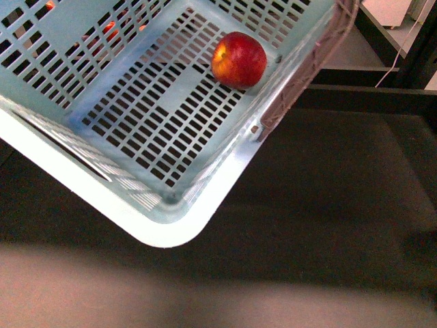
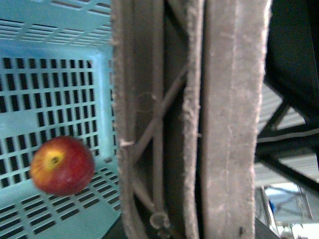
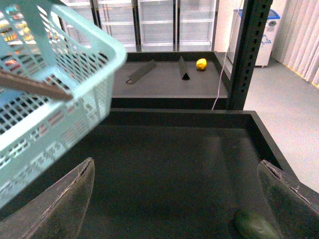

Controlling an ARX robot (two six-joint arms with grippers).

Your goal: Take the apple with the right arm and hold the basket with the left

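The round red-yellow apple (image 1: 239, 60) lies inside the pale mint-blue slotted plastic basket (image 1: 157, 229), against a wall. The left gripper (image 2: 187, 124) clamps the brownish lattice handle (image 2: 159, 114); the right gripper (image 3: 177, 199) gapes empty. Keep the basket level to prevent rolling.

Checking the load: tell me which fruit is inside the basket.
The red apple, lying on the slotted floor of the basket. The yellow lemon sits on a far shelf; the dark green item lies in the black tray, outside it.
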